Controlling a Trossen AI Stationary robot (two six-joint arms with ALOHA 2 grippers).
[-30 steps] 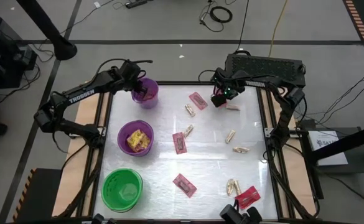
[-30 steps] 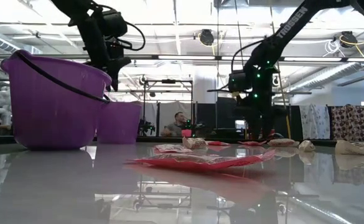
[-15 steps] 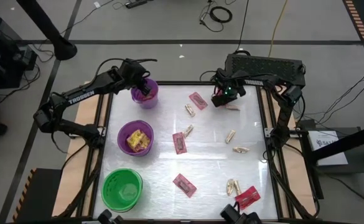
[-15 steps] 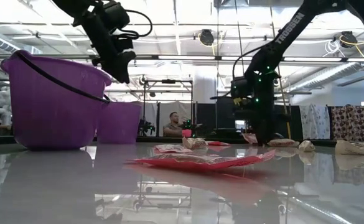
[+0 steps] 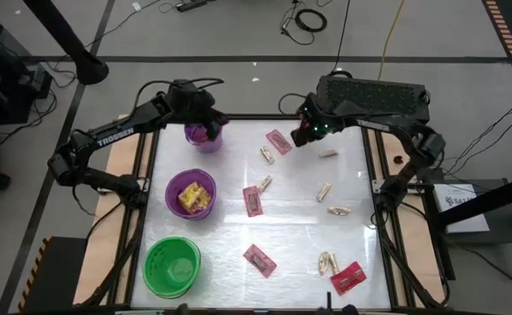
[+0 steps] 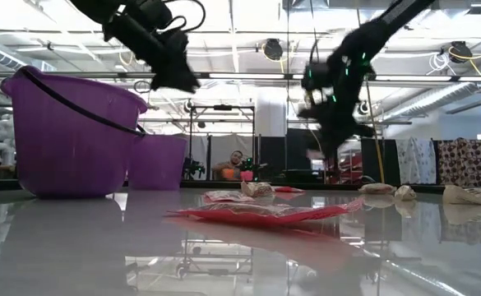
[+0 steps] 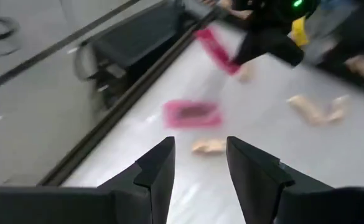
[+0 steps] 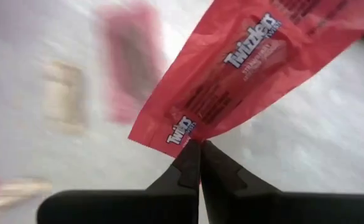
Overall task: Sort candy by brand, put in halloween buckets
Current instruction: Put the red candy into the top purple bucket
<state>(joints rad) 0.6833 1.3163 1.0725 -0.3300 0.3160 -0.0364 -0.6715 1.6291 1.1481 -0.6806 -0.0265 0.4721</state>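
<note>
My right gripper [image 5: 302,134] is raised above the table's far right part and shut on a flat pink-red candy packet [image 8: 231,74]. My left gripper [image 5: 205,118] hovers open over the small purple halloween bucket [image 5: 202,136] at the far left, with nothing between its fingers [image 7: 160,171]. The wider purple bucket [image 5: 191,194] holds yellow packets. The green bucket [image 5: 171,266] stands at the near left. Other pink-red packets [image 5: 278,140] [image 5: 252,200] and pale tan pieces [image 5: 325,191] lie flat on the table. My right gripper pinches the packet's long edge near one end [image 8: 191,138] between its two fingertips, coming steeply from above. The packet is lifted clear of the table and slants away from the fingers [image 7: 216,50].
More pink-red packets [image 5: 259,260] [image 5: 348,276] and tan pieces [image 5: 327,262] [image 5: 339,210] lie toward the near right. A black box [image 5: 374,92] sits beyond the far edge. A person [image 6: 236,160] shows in the room behind the table.
My right gripper has shut on the pink-red packet at the far right and risen, lifting it clear of the table. My left gripper, still open, has tipped upward and turned toward the table's right above the small purple bucket.
</note>
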